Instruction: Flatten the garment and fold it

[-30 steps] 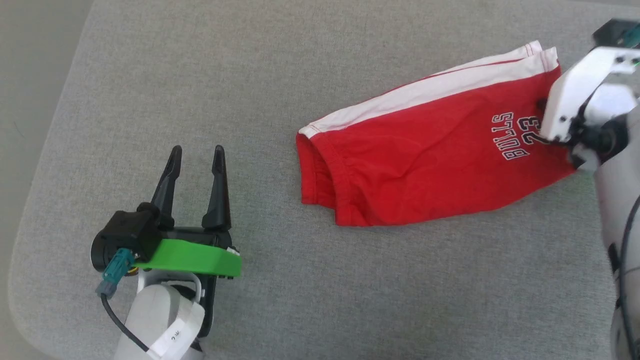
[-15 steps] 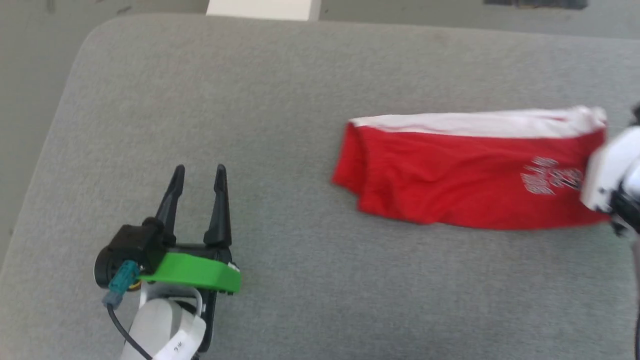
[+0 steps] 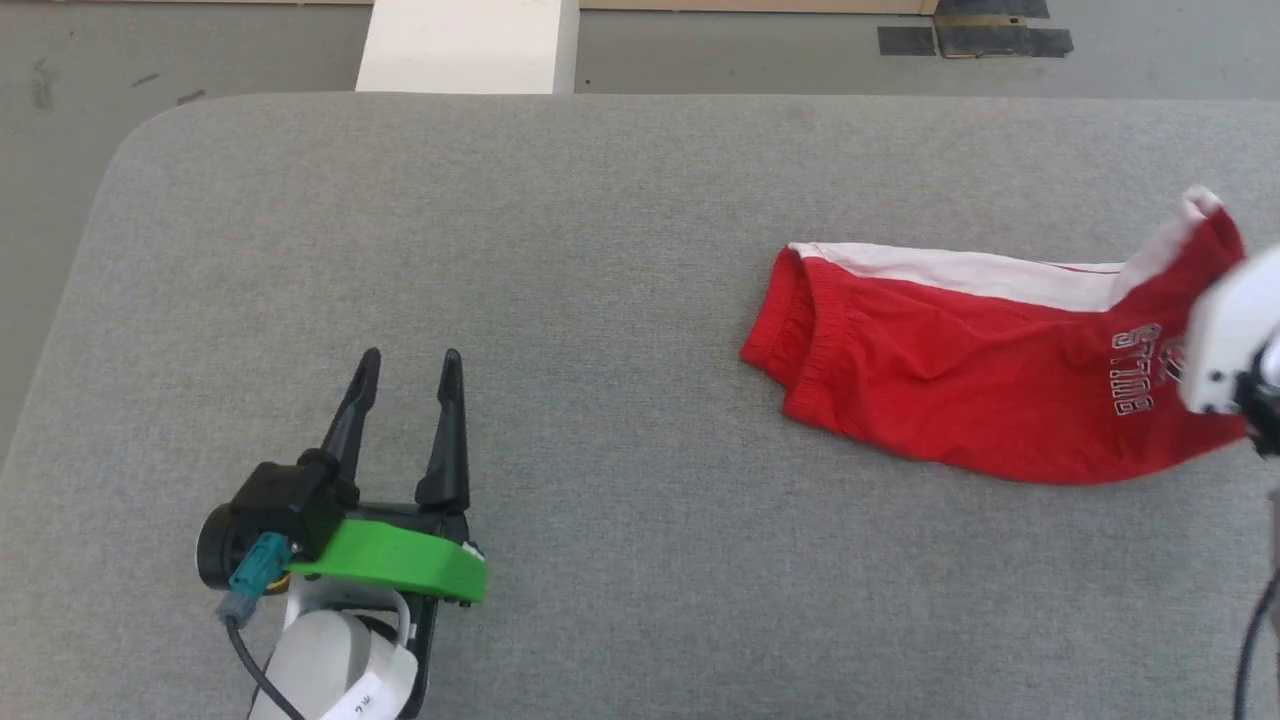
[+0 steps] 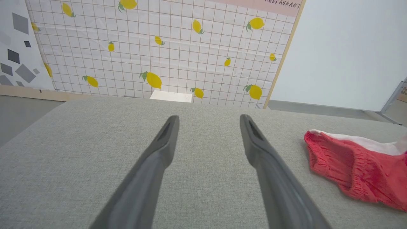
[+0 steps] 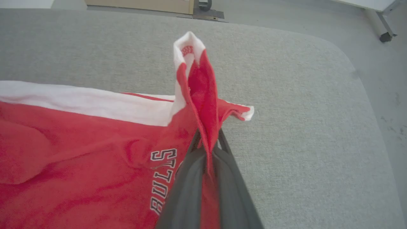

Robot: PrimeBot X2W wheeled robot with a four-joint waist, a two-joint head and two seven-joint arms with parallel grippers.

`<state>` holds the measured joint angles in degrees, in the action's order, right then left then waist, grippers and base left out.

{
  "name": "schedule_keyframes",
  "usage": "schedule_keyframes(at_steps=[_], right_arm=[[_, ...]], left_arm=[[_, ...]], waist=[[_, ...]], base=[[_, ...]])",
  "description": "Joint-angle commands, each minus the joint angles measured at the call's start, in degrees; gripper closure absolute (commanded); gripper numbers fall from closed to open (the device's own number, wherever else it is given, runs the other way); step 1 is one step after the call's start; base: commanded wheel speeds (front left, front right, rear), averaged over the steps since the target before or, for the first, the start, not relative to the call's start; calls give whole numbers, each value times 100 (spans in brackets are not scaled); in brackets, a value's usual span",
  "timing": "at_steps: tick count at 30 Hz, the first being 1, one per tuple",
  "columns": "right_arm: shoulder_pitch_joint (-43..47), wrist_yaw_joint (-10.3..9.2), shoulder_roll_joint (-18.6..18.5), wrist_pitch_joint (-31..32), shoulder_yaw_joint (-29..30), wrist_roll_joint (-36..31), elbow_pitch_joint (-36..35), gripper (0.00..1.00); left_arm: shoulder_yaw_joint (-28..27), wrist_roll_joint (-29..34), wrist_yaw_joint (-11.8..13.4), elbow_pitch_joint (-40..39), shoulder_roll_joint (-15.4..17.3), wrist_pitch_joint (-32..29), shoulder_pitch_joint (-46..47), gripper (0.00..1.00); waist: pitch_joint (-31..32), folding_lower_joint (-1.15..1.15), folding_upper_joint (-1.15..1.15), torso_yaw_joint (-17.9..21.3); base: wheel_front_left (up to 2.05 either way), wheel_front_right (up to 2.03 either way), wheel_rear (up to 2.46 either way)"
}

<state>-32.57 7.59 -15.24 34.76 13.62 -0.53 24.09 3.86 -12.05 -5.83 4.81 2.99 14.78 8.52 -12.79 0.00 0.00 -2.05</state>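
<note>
Right gripper (image 5: 208, 141) pinches the leg hem of the red basketball shorts (image 3: 950, 400) at the head view's right (probably to pull them flat). Left gripper (image 3: 405, 385) hovers spread and empty at lower left.

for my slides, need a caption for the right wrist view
The right gripper pinches the red shorts by a leg hem, fabric peaking above the grey table.

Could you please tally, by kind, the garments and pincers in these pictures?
Garments: 1, the shorts, red with a white stripe.
Pincers: 2, the left pincer open, the right pincer shut on the shorts.
Total: 3
</note>
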Motion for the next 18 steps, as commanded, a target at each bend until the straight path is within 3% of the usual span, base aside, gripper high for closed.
schedule_keyframes(at_steps=[1,10,18], right_arm=[[88,-10,54,90,-194,5,-206,100],[78,-10,121,1012,-2136,468,-1645,100],[-242,-10,220,1118,-3287,728,-1166,100]], left_arm=[[16,54,-30,23,-11,22,-74,0],[118,30,-55,71,-11,22,-90,0],[261,-44,-43,75,-11,22,41,0]], waist=[[29,0,0,-50],[53,0,0,-338],[-149,0,0,-645]], base=[[0,0,0],[0,0,0],[0,0,0]])
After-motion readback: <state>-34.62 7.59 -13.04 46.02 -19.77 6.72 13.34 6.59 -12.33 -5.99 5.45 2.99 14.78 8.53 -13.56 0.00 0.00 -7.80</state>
